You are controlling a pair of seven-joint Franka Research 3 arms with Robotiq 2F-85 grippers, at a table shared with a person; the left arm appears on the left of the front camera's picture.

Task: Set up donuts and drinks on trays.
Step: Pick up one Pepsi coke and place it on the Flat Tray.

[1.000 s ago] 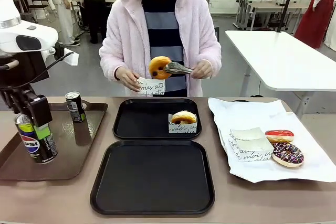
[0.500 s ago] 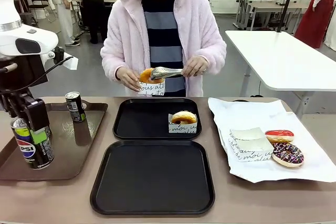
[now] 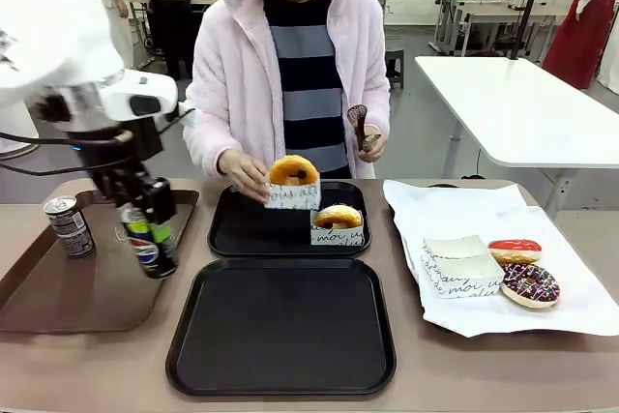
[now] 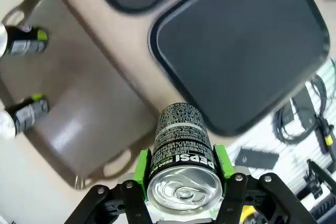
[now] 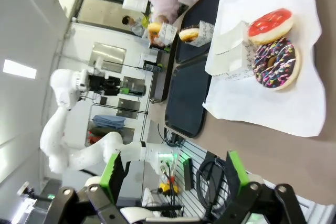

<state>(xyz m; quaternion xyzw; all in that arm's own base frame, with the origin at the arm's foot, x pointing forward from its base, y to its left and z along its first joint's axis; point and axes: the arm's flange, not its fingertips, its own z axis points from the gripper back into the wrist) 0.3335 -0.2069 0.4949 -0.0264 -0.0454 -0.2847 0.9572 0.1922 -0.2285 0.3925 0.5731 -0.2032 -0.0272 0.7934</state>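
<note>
The left end effector [image 4: 182, 165] pinches the Pepsi can [image 4: 180, 135] mid-body, at 10 o'clock of the near black tray [image 3: 280, 331]. The can is probably stiff but thin-walled, smooth and slippery, so a gentle side grip suits it. The right end effector [image 5: 174, 174] stands spread and empty.

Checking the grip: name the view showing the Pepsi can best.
Left wrist view: the Pepsi can sits close, clamped between the left gripper's green pads, label readable. Front view shows it small and tilted. Right wrist view: too far to tell.
</note>
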